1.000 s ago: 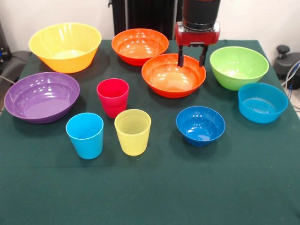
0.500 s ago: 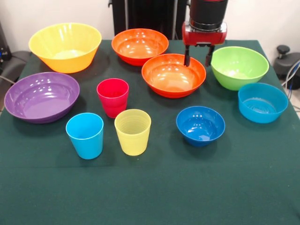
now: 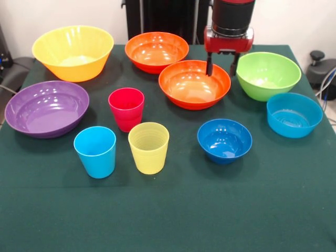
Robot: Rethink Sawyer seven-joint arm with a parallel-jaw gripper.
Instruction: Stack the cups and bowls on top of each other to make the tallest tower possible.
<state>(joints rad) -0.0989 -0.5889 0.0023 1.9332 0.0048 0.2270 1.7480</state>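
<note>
My gripper (image 3: 221, 70) hangs open and empty over the right rim of the nearer orange bowl (image 3: 191, 86), beside the lime green bowl (image 3: 268, 75). The red-pink cup (image 3: 126, 108), light blue cup (image 3: 95, 151) and yellow cup (image 3: 149, 147) stand upright and apart at the front left. The dark blue small bowl (image 3: 224, 140) and lighter blue small bowl (image 3: 294, 114) sit apart at the right. A second orange bowl (image 3: 156, 51), a large yellow bowl (image 3: 73, 52) and a purple bowl (image 3: 46, 107) sit further left. Nothing is stacked.
All sit on a dark green tablecloth (image 3: 210, 210). The arm comes down from the top right. Dark equipment stands off the table at both side edges.
The gripper moved a little to the right, from over the orange bowl's middle back toward its right rim. The cups and bowls have not moved.
</note>
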